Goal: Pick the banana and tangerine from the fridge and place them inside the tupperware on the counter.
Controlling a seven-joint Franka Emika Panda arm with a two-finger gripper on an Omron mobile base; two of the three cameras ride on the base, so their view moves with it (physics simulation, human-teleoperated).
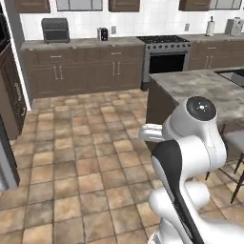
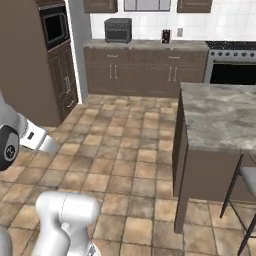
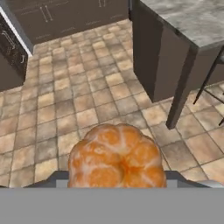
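Observation:
The tangerine [image 3: 117, 155] sits large at the bottom of the hand view, a round orange fruit with lobed segments. My gripper [image 3: 117, 180] is shut on it, and only small grey bits of the fingers show at either side of the fruit. It hangs above the tiled floor [image 3: 65, 100], left of the counter [image 3: 197, 19]. That counter is the grey marbled island top [image 1: 200, 88] [image 2: 220, 112] over dark brown cabinetry. The banana and the tupperware are out of view; part of the fridge shows at the left edge of the left base view.
A black sink basin [image 1: 233, 75] sits in the island top. A stool [image 2: 245, 177] [image 3: 210, 74] stands at the island's near side. Brown cabinets [image 1: 86, 71], a stove [image 1: 164, 57] and a toaster oven [image 1: 55, 29] line the back wall. A wall oven column [image 2: 45, 55] stands to the left.

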